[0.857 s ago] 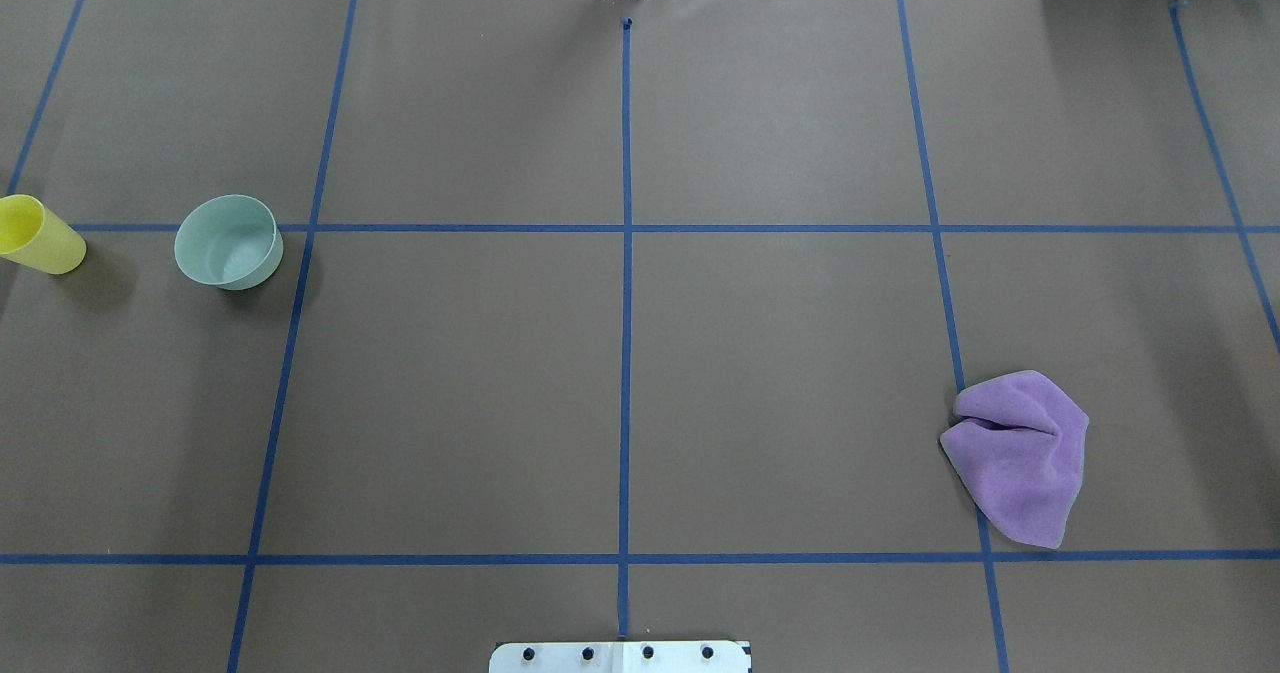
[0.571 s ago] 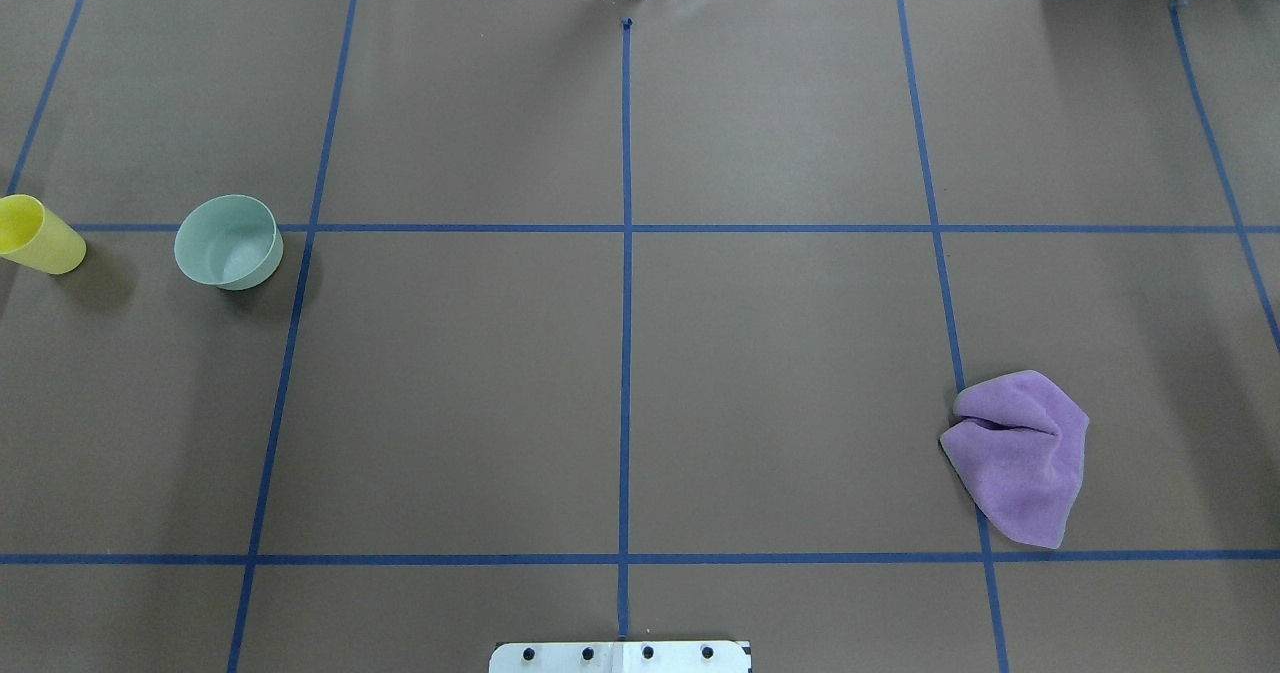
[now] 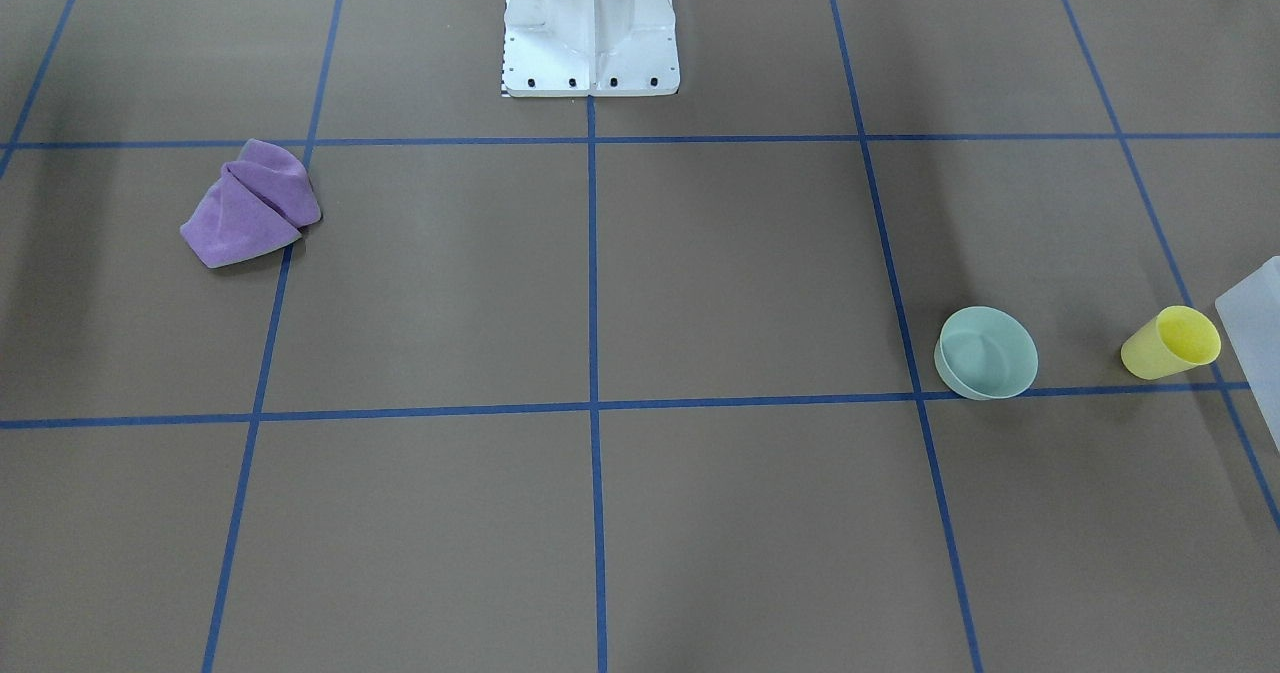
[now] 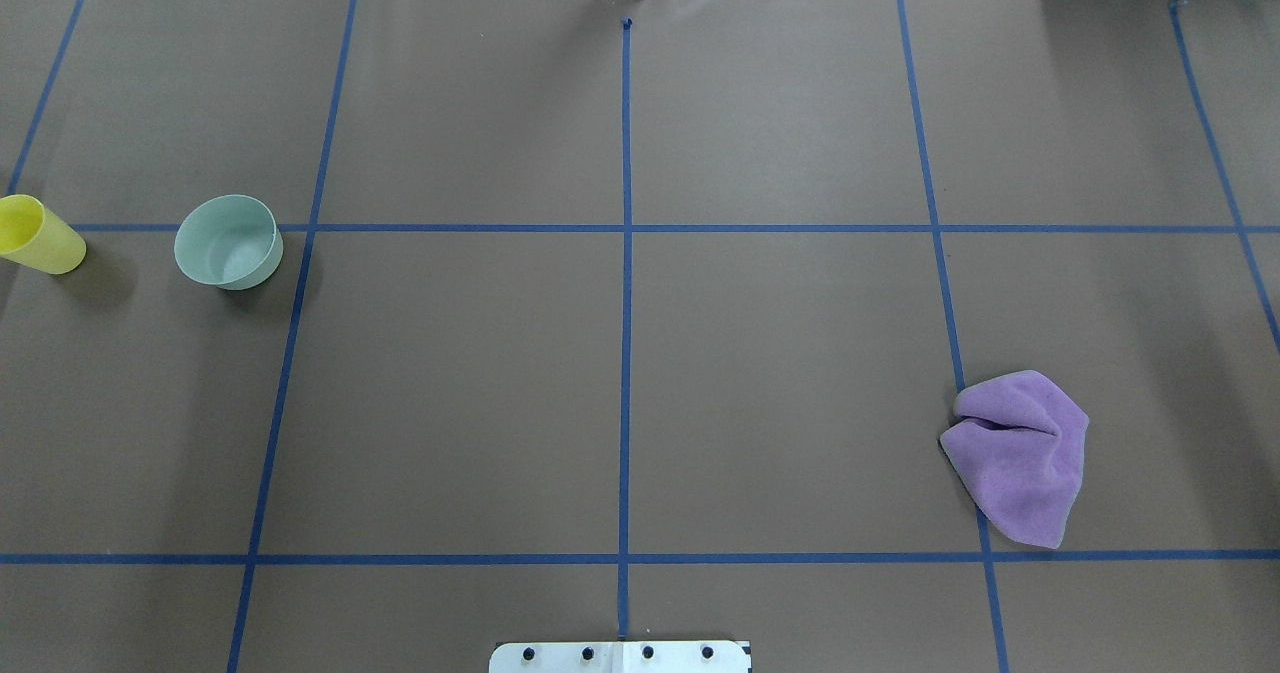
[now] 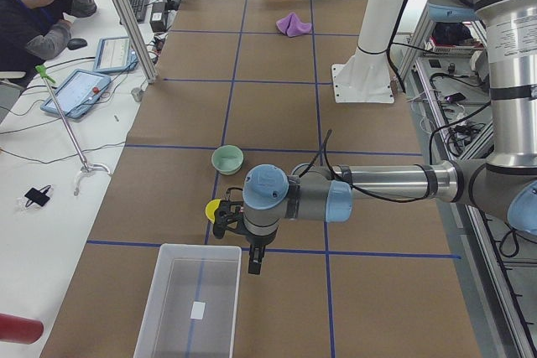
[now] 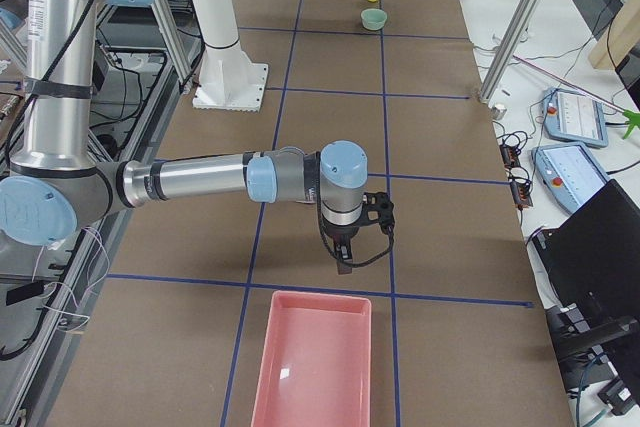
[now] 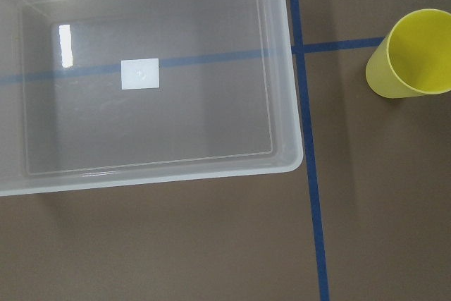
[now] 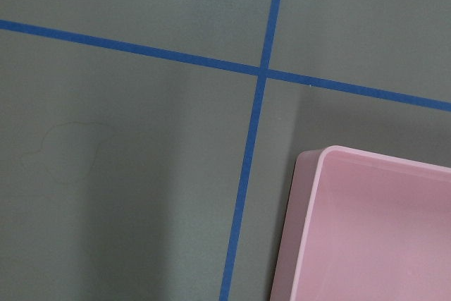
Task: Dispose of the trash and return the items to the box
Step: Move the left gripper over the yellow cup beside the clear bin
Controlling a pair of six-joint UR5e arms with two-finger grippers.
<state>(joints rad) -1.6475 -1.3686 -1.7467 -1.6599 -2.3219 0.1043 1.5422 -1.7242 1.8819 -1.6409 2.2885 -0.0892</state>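
Nothing moved, cloth (image 4: 1020, 453), bowl (image 4: 228, 241), cup (image 4: 40, 235) unchanged

Silver arms (image 5: 394, 180) have pale blue joint caps (image 5: 339, 202), black cables (image 5: 328, 147) and a white bolted pedestal (image 3: 590, 23).

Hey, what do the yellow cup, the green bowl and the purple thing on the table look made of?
The yellow cup looks like plastic: smooth matte walls, thin even rim, one flat colour. The green bowl is probably plastic too, given its uniform pale tint and soft sheen, though the look leaves that open. The purple cloth is soft fabric, perhaps microfibre: fuzzy surface, rumpled folds.
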